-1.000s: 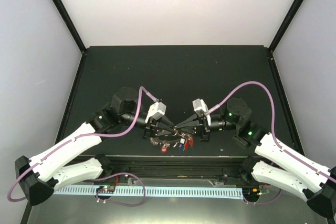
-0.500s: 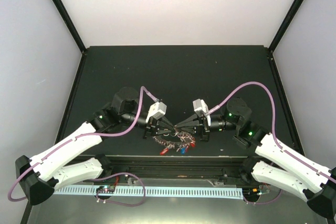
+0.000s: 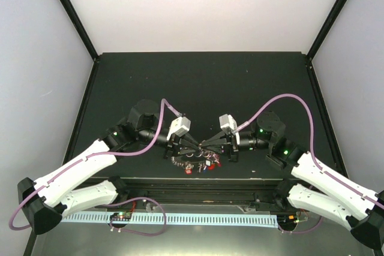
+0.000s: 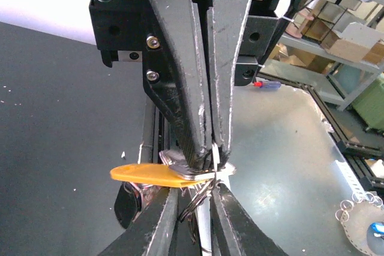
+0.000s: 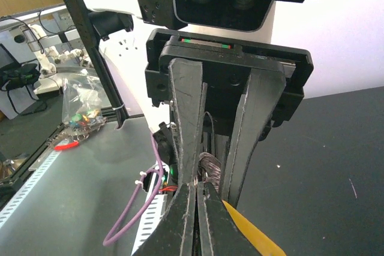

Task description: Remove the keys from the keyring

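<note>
The keys (image 3: 195,162) hang as a small bunch with red and blue heads just below the point where both grippers meet, near the table's front edge. My left gripper (image 3: 197,146) comes in from the left and is shut on a silvery key (image 4: 191,168) whose blade runs between its fingers (image 4: 157,220). My right gripper (image 3: 206,145) is shut tip to tip (image 5: 197,191) on the thin wire keyring (image 4: 214,153). An orange key head (image 4: 150,174) sticks out sideways; it also shows in the right wrist view (image 5: 252,235). Part of the bunch is hidden behind the fingers.
The black table mat (image 3: 198,82) stretches behind the grippers. A black rail (image 3: 198,182) and a white slotted cable duct (image 3: 180,219) run along the near edge. Purple cables (image 3: 282,97) loop over both arms. A bag of small parts (image 5: 81,103) lies off the table.
The hanging keys fanned out and dropped a little half a second ago, then drew back tight under the grippers. Both grippers stayed pinched together, shifting slightly.
</note>
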Robot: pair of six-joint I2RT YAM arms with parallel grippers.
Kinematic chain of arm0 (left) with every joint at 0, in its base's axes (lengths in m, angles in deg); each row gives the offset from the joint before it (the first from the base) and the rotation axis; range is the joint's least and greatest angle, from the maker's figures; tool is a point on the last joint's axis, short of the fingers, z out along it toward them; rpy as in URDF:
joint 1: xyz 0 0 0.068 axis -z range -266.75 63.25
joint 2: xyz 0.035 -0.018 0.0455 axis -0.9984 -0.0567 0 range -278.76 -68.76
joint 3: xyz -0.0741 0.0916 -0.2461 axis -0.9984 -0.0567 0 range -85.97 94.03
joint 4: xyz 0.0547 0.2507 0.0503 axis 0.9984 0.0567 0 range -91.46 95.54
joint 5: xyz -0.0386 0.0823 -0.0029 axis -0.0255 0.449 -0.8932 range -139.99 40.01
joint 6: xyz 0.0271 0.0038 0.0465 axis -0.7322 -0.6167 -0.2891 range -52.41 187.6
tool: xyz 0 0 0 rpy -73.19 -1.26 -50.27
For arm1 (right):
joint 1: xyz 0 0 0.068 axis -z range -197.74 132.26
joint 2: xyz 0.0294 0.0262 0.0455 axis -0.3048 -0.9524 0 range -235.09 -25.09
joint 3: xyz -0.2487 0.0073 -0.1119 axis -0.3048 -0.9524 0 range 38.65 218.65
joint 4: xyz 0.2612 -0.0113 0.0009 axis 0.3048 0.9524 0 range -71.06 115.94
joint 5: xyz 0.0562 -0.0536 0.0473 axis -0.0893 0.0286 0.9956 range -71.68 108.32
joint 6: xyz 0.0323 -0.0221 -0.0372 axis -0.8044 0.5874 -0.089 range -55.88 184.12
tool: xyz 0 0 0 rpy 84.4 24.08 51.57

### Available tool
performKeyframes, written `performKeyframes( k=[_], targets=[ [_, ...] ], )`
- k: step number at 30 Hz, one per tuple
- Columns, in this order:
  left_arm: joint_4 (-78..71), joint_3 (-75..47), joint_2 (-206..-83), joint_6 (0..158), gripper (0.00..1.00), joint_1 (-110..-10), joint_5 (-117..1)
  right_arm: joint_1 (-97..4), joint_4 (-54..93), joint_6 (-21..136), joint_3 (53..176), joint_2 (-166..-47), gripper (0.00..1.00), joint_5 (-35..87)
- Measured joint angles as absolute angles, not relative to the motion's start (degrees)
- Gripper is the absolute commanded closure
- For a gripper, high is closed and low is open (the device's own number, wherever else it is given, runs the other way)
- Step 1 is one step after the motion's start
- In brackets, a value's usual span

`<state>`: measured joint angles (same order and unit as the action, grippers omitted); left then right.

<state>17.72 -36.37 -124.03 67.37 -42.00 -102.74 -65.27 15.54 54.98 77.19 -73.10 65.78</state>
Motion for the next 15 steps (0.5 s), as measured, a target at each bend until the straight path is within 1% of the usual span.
performKeyframes(
  k=[1, 4, 11, 15],
  targets=[
    [17.7, -36.4, -124.0, 67.4, 0.83, -42.0, -102.8, -65.3, 15.6, 55.0, 77.2, -73.2, 0.99, 65.8],
    [17.7, -36.4, -124.0, 67.5, 0.91, -42.0, -103.1, -65.3, 15.7, 55.0, 77.2, -73.4, 0.99, 65.6],
    [17.7, -36.4, -124.0, 67.6, 0.98, -42.0, -103.9, -65.3, 15.7, 55.0, 77.2, -73.3, 0.99, 65.4],
    [17.5, -36.4, -124.0, 67.6, 0.98, -42.0, -104.0, -65.3, 16.0, 55.1, 77.2, -72.8, 0.99, 64.9]
  ],
)
